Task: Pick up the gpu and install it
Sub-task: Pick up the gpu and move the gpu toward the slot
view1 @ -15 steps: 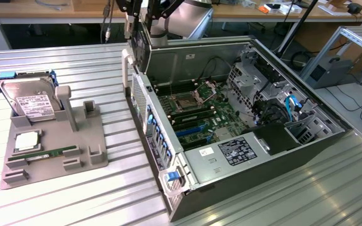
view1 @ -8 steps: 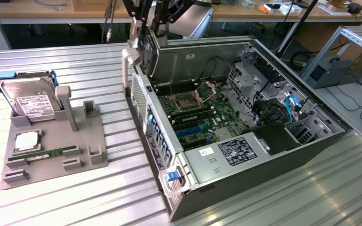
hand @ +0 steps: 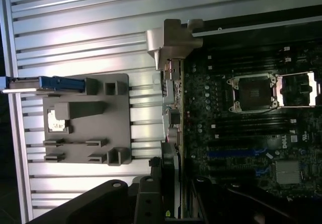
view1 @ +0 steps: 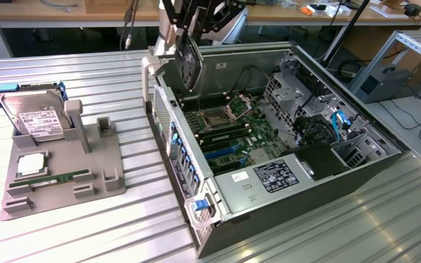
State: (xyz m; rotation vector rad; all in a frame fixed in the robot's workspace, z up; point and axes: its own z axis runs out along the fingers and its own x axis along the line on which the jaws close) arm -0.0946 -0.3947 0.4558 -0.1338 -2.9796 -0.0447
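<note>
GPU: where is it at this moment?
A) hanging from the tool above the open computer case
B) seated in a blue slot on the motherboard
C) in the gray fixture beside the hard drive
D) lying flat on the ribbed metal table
A: in the exterior view the gpu hangs edge-down from the tool over the open computer case, not yet in any slot.

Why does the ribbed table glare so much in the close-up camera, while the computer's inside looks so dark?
Wrist view: light bounces off the ribbed metal table in bright streaks, leaving the motherboard dim. Exterior view: light is more even, the table shows only a soft sheen, and the held gpu reads as a dark shape.
</note>
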